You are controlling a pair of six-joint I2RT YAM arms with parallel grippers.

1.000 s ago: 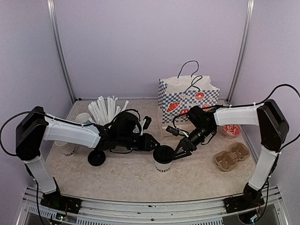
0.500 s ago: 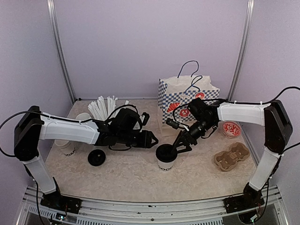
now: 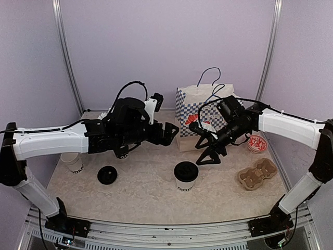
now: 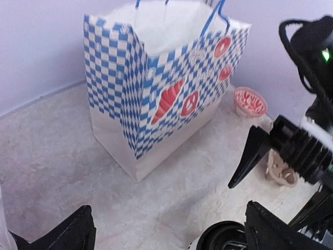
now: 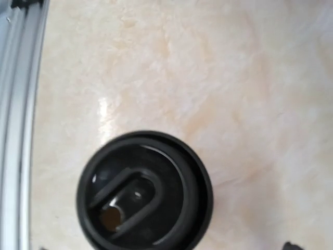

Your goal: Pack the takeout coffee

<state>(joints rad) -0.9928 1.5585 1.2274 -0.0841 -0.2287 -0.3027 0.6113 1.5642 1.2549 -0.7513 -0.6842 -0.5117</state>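
Note:
One takeout coffee cup (image 3: 186, 176), white with a black lid, stands alone at the table's middle front. Its lid (image 5: 143, 194) shows from above at the lower left of the right wrist view and also shows at the bottom of the left wrist view (image 4: 225, 237). A second white cup (image 3: 73, 163) stands at the far left, its top hidden behind my left arm. A loose black lid (image 3: 107, 175) lies beside it. My left gripper (image 3: 170, 134) hangs open above and left of the lidded cup. My right gripper (image 3: 207, 152) is open, up and to the right of it. Neither holds anything.
A blue-checked paper bag (image 3: 208, 110) with handles stands open at the back (image 4: 156, 88). A cardboard cup carrier (image 3: 256, 174) lies at the right, and a red-patterned bowl (image 3: 256, 144) sits behind it. An aluminium rail (image 5: 15, 130) runs along the table's front edge.
Both grippers opened and drew up and back from the lidded cup. The left arm rose and swung toward the bag. The cup shifted slightly right and stands free.

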